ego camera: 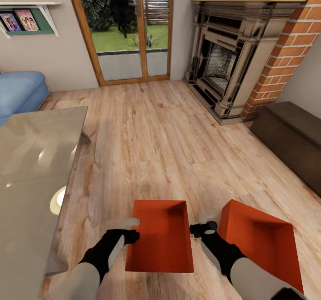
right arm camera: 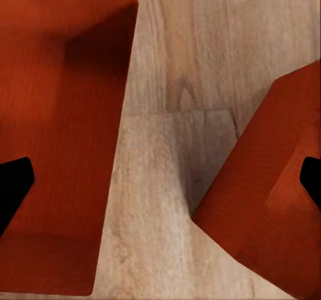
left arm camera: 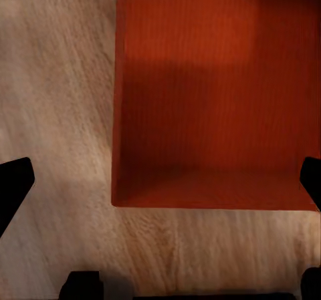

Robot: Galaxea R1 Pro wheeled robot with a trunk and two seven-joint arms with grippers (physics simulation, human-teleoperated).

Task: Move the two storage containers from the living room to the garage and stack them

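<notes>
Head view: left bin (ego camera: 160, 237) between both arms; right bin (ego camera: 258, 242) beside right arm; all jaws apart, empty.

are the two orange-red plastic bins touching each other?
Apart. Right wrist view shows bare wood-plank floor between the left orange-red plastic bin and the right bin.

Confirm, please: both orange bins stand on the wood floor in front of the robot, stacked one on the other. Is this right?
Not quite. The bins are not stacked: the left bin and the right bin stand side by side on the wood floor, apart, with a strip of floor between them. The head view shows it.
</notes>
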